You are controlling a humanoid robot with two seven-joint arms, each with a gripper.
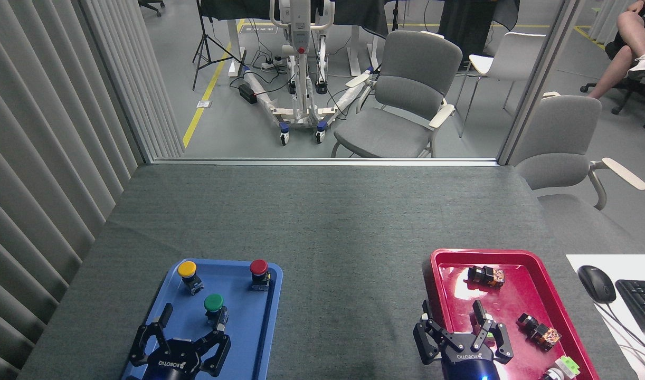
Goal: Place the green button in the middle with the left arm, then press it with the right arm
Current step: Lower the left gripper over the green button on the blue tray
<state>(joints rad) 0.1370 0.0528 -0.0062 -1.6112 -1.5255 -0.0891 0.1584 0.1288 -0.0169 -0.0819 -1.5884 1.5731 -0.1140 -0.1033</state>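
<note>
The green button [214, 305] stands upright in the middle of the blue tray [259, 327]. My left gripper [190, 320], black with white lettering, hovers over the tray's near end, open; its right fingertip [218, 326] sits just in front of the button's body and the left one stands well to the left. My right gripper [453, 312], on a glossy dark-blue wrist, is open over the left edge of the red tray [512, 295] with nothing between its fingers. The middle [354, 295], bare grey cloth, lies between the trays.
A yellow button [188, 273] and a red button [259, 272] stand at the blue tray's far end. Several small switch parts lie in the red tray. A mouse [596, 283] and keyboard [642, 302] sit at the right edge. Chairs stand beyond the table.
</note>
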